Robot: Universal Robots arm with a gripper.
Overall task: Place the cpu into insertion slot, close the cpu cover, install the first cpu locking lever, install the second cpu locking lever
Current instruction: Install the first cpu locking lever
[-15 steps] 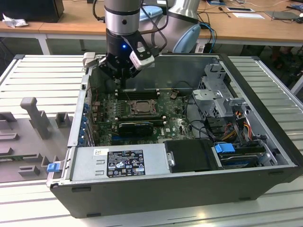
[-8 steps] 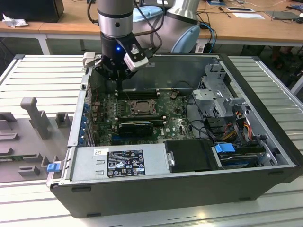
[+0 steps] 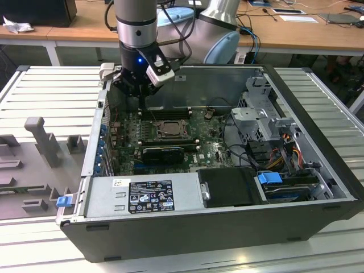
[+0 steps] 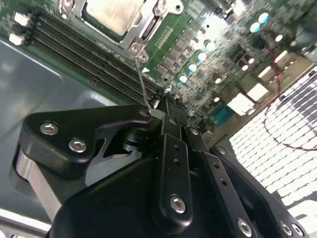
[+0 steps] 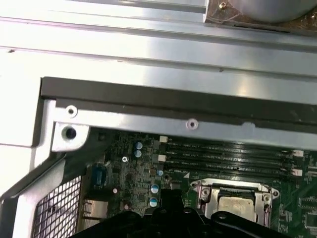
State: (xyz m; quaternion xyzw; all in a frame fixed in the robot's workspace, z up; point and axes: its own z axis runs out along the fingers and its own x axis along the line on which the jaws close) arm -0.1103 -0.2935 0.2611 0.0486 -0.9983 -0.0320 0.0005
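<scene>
I see gripper [image 3: 140, 94] above motherboard [image 3: 210, 149], at 11 o'clock from insertion slot [image 3: 169, 129]. Fingers pressed together, thin locking lever [image 4: 142, 84] at tips. Cpu [image 4: 110, 14] seated in slot, cpu cover [image 4: 140, 30] down around it.

Your arm [image 3: 136, 25] comes down near-vertically from the top of the exterior view, its wrist lit by a small blue light. The gripper [image 3: 140, 91] hangs at its lower end, pointing down, towards the exterior view's left. In the second wrist view you can see the gripper [image 4: 161, 110] with its black fingers [image 4: 171, 148] drawn together at the tip, no gap between them.
</scene>
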